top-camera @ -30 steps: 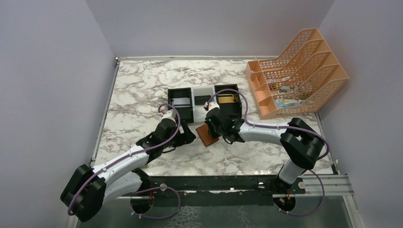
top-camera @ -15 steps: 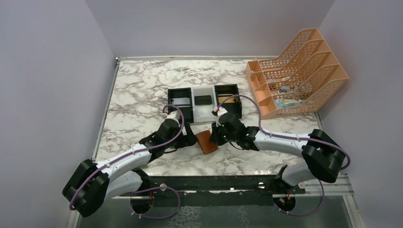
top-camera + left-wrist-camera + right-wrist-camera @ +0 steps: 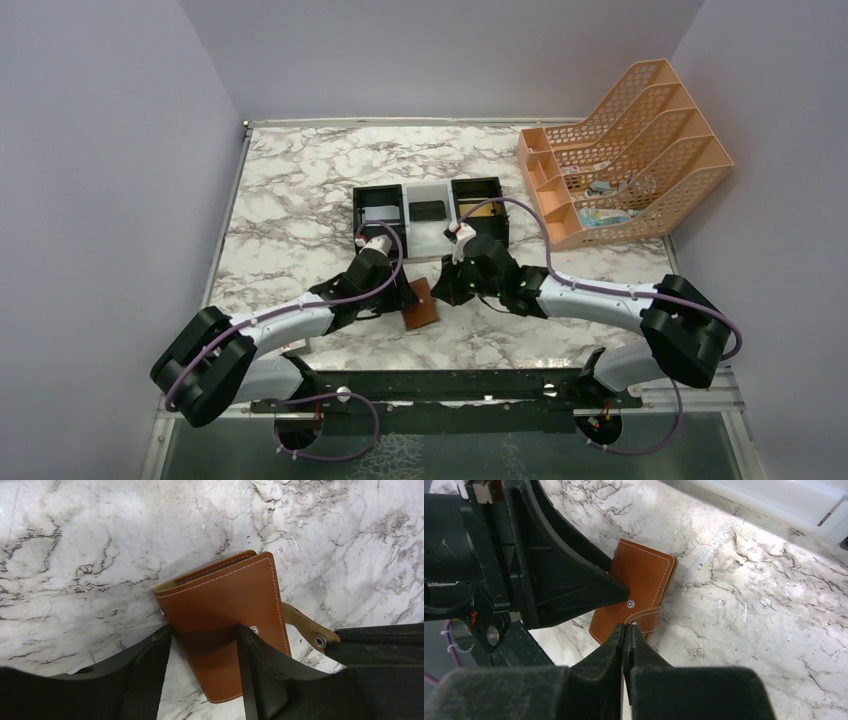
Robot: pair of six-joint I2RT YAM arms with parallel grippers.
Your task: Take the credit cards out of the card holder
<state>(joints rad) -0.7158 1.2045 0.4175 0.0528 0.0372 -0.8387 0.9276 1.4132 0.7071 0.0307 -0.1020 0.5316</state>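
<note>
The brown card holder (image 3: 421, 304) lies folded shut on the marble between both grippers. My left gripper (image 3: 405, 294) is open. In the left wrist view one finger (image 3: 248, 652) rests on top of the holder (image 3: 220, 595) and the other stands on the table beside it. My right gripper (image 3: 625, 626) is shut on the end of the holder's snap tab (image 3: 646, 617), which sticks out sideways (image 3: 300, 622). No cards show inside the holder. A grey card (image 3: 380, 213), a dark card (image 3: 428, 209) and a gold card (image 3: 480, 208) lie in the tray compartments.
The black-white-black tray (image 3: 425, 232) stands just behind the grippers. An orange mesh file rack (image 3: 620, 150) with small items stands at the back right. Grey walls close in the table on the left, back and right.
My right gripper has stayed shut and risen a little by the holder's tab. My left gripper has slid onto the holder, which has shifted a little to the left.
</note>
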